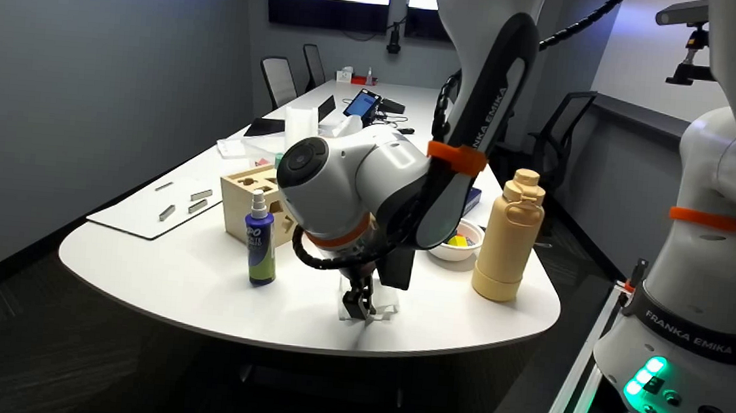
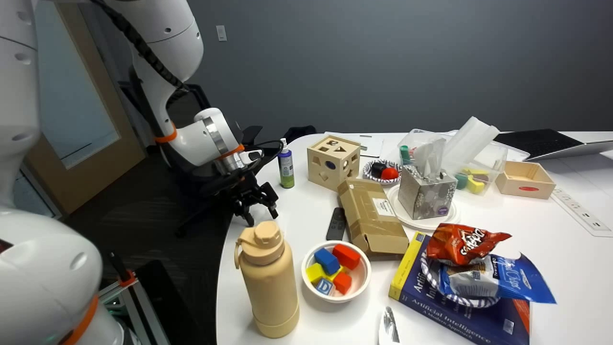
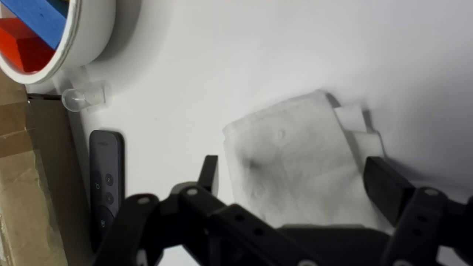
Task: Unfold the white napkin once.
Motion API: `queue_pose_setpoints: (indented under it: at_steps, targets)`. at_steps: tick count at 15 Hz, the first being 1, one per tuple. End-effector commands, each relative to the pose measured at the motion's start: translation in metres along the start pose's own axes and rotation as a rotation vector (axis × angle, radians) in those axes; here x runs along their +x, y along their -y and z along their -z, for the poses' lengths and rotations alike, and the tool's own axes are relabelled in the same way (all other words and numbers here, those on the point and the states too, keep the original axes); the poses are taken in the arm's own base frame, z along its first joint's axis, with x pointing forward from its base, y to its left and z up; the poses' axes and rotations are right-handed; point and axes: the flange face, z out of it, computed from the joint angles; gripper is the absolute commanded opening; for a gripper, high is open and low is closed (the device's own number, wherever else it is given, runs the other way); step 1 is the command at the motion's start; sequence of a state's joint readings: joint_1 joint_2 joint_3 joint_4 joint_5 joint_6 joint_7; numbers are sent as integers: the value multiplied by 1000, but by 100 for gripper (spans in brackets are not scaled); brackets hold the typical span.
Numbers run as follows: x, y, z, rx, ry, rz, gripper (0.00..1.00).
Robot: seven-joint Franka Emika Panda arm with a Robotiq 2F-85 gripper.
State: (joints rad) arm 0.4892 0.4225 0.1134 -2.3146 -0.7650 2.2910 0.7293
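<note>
Low over the near end of the table (image 1: 191,278), you hold the gripper (image 2: 262,219) with its jaws spread wide and nothing in their grip. The white napkin (image 3: 288,147) lies folded beneath them, roughly flat on the table; the single unfolding appears yet to be made. In the wrist view the left finger (image 3: 208,173) stands off the napkin's left edge, while the right finger (image 3: 386,188) overlaps the right edge, just beside small loose flaps (image 3: 351,118); whether it touches the napkin, you cannot tell. That broad stance looks meant to frame the whole square so that you can catch a layer at the flaps. Closing straight across could bunch every layer together. In an exterior view the napkin sits between the spray bottle (image 1: 261,250) at left and the tan bottle (image 1: 509,247) at right, apart from both, which likely gives you room to turn the fold over. To the left in the wrist view, the white bowl (image 3: 92,33) of blocks (image 3: 37,22) and the black remote (image 3: 107,162) rest apart from the napkin, presumably scenery.
</note>
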Motion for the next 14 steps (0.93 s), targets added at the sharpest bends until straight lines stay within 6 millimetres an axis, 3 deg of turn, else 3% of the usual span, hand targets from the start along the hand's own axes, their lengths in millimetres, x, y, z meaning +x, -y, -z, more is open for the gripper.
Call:
queue_pose_setpoints:
  at_steps: [1, 14]
  targets:
    - [11, -2, -4, -49, 1, -8, 100]
    - [22, -29, 1, -104, -17, -66, 100]
